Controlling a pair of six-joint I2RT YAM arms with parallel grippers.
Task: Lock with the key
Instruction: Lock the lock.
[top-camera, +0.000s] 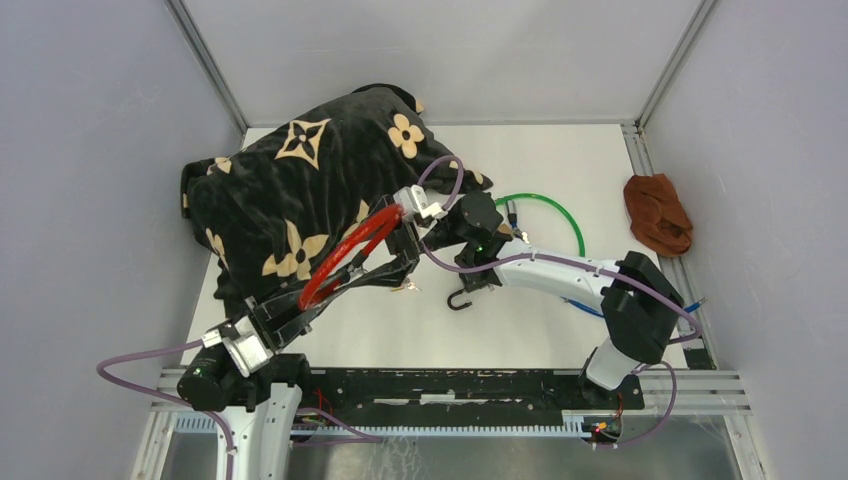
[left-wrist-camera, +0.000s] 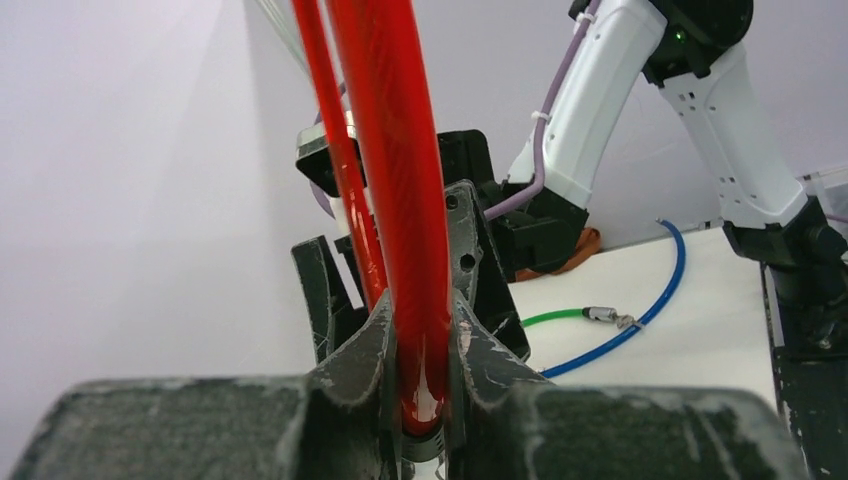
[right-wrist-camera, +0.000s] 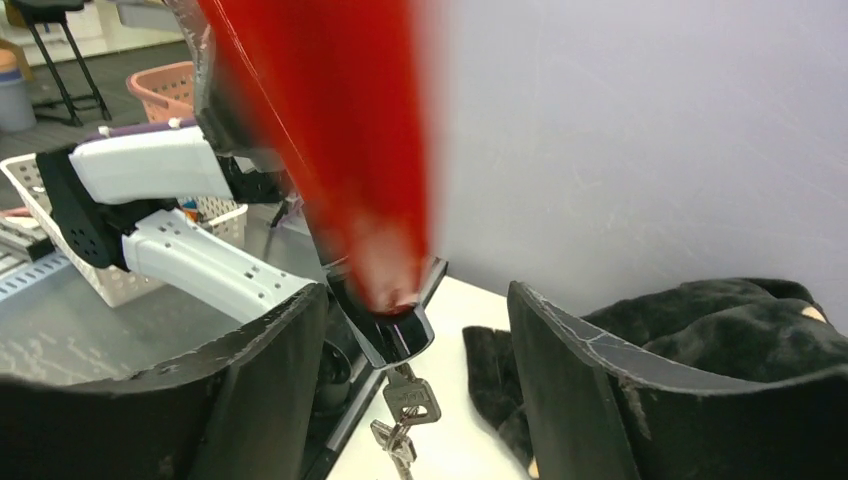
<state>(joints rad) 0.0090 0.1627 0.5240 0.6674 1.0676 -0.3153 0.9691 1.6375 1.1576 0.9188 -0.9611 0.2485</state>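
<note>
A red cable lock (top-camera: 345, 255) is held up off the table, and my left gripper (top-camera: 315, 298) is shut on its red cable (left-wrist-camera: 415, 300) near the lower end. The lock's black head (right-wrist-camera: 390, 335) points down with a silver key (right-wrist-camera: 410, 398) in it and a second key dangling from the ring. My right gripper (right-wrist-camera: 418, 295) stands open, one finger on each side of the lock head and key, touching neither. In the top view the right gripper (top-camera: 408, 235) sits next to the left gripper.
A black blanket with beige flowers (top-camera: 300, 190) covers the far left of the table, close behind the lock. A green cable (top-camera: 550, 205), a blue cable (left-wrist-camera: 640, 320), a black hook (top-camera: 458, 300) and a brown cloth (top-camera: 657, 213) lie to the right.
</note>
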